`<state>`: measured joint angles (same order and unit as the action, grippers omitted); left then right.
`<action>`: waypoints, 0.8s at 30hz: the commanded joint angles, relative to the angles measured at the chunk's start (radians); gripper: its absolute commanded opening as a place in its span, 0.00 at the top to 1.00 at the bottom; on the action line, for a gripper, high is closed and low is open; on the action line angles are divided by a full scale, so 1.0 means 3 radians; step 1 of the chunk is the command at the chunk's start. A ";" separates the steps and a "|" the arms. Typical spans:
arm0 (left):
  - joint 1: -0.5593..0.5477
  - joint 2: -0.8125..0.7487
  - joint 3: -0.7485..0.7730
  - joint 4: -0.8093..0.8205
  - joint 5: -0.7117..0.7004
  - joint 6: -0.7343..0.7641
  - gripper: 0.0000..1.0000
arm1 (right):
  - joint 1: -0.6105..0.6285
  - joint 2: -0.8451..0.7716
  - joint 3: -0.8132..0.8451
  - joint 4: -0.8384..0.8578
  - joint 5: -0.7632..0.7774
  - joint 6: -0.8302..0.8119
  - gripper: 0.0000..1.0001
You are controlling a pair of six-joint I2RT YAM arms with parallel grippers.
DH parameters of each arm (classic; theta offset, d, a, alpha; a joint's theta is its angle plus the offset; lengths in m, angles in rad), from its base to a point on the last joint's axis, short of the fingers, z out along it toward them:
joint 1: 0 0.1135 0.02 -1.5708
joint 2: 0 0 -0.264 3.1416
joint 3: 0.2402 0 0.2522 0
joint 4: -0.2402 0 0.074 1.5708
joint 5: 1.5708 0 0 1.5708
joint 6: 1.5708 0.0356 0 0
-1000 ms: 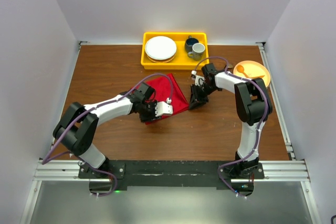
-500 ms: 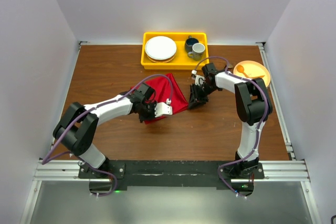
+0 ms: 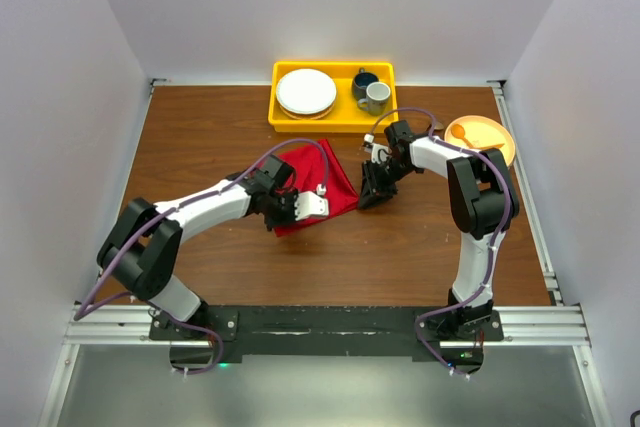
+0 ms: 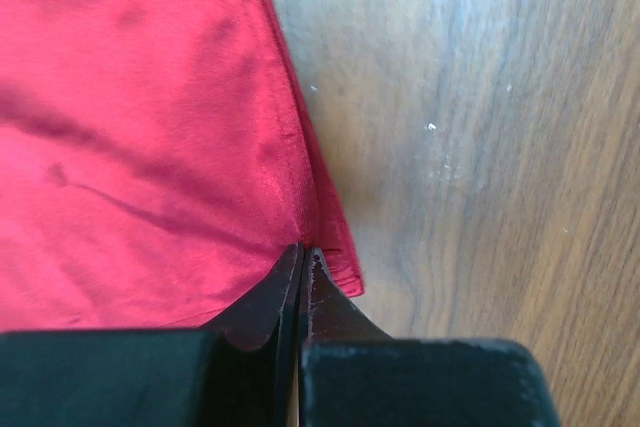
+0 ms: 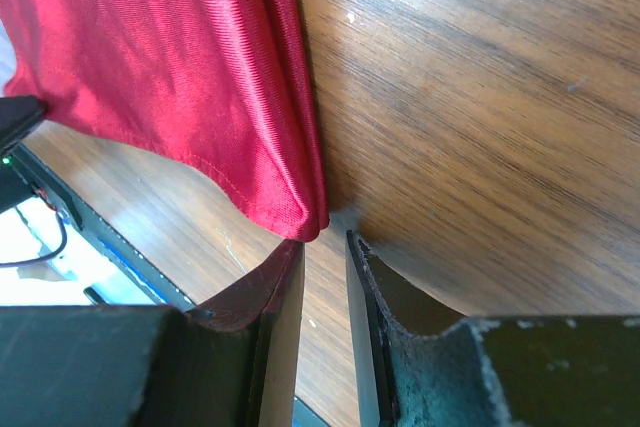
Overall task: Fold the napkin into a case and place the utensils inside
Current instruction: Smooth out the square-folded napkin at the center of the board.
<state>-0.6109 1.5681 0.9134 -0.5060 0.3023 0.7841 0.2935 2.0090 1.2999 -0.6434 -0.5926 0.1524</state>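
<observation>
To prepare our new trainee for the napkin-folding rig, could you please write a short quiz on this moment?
1. True or false: the left gripper is shut on the napkin's edge.
2. What lies in the yellow tray? A) white plates and two mugs; B) the napkin; C) nothing at all.
3. In the right wrist view, are the right gripper's jaws touching or apart?
Key: 1 true. 2 A. 3 apart, with the napkin's corner at their tips.
</observation>
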 commanded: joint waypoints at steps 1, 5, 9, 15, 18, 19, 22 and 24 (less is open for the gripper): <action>0.0027 -0.0154 0.0222 -0.0057 0.0056 -0.0042 1.00 | -0.0017 -0.0090 -0.0043 -0.0100 0.0222 -0.0140 0.72; 0.0032 -0.0139 0.0248 -0.0154 0.0051 0.0024 1.00 | -0.0017 -0.0096 -0.0028 -0.0121 0.0227 -0.0150 0.72; 0.0032 -0.0058 0.0238 -0.0190 0.0051 0.0076 0.98 | -0.0022 -0.0096 0.0003 -0.0136 0.0211 -0.0165 0.73; 0.0027 0.0040 0.0192 -0.0159 0.0112 0.0025 0.66 | -0.0038 -0.0096 0.0044 -0.0182 0.0196 -0.0165 0.72; 0.0027 0.0116 0.0177 -0.0169 0.0112 0.0030 0.63 | -0.0038 -0.0080 0.0049 -0.0192 0.0211 -0.0176 0.73; 0.0027 0.0132 0.0171 -0.0169 0.0122 0.0035 0.62 | -0.0043 -0.0080 0.0049 -0.0192 0.0206 -0.0171 0.73; 0.0022 0.0178 0.0151 -0.0129 0.0122 0.0025 0.58 | -0.0038 -0.0060 0.0064 -0.0187 0.0206 -0.0155 0.73; 0.0027 0.0203 0.0136 -0.0103 0.0112 0.0030 0.58 | -0.0038 -0.0055 0.0064 -0.0197 0.0206 -0.0155 0.73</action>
<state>-0.6079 1.6169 0.9573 -0.5522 0.3115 0.7868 0.2867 2.0090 1.3014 -0.6849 -0.5896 0.1307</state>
